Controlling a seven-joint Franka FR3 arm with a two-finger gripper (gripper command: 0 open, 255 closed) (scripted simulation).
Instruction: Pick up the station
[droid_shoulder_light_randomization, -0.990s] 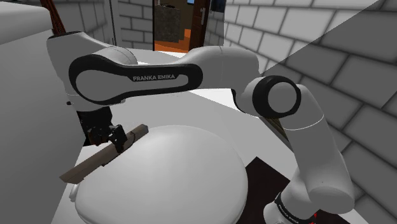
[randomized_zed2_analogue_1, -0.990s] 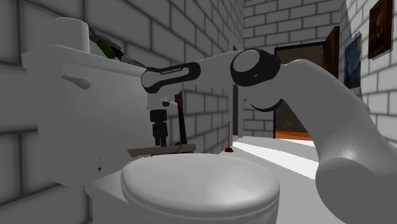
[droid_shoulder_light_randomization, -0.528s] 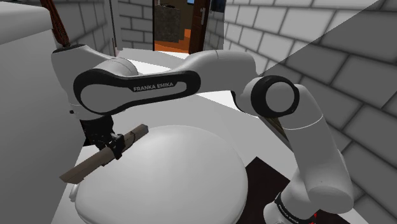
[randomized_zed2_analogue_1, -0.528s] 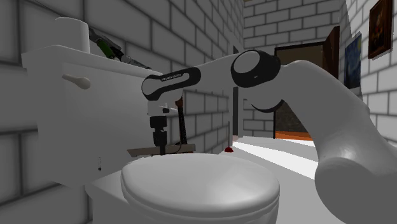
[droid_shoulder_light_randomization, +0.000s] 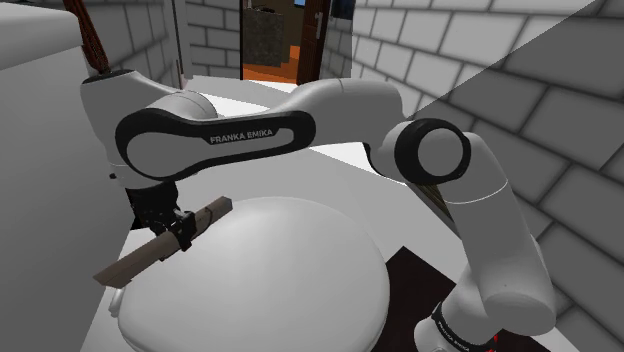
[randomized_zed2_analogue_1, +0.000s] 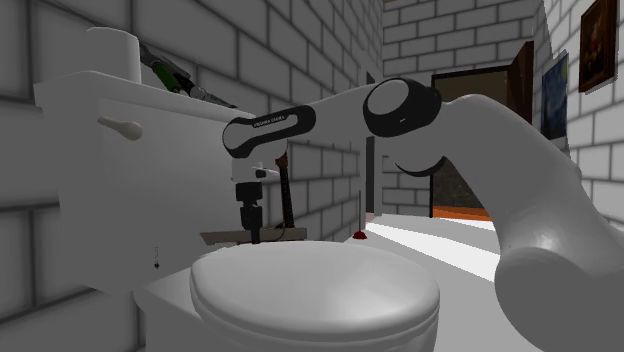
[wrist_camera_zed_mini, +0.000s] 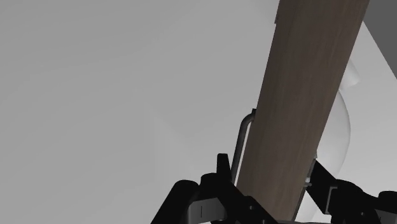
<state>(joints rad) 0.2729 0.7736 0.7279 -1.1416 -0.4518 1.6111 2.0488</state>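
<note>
In the wrist view the tool clamps the wooden station beside a wire loop.

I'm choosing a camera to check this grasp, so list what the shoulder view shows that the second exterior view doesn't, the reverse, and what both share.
The shoulder view adds the dark stand at its lower right and the long top face of the wooden board. The second exterior view adds the flush handle on the tank, a roll on top of it, a red-ended plunger farther back and framed pictures. Both share the tool at the board, the white toilet lid and the open doorway.
</note>
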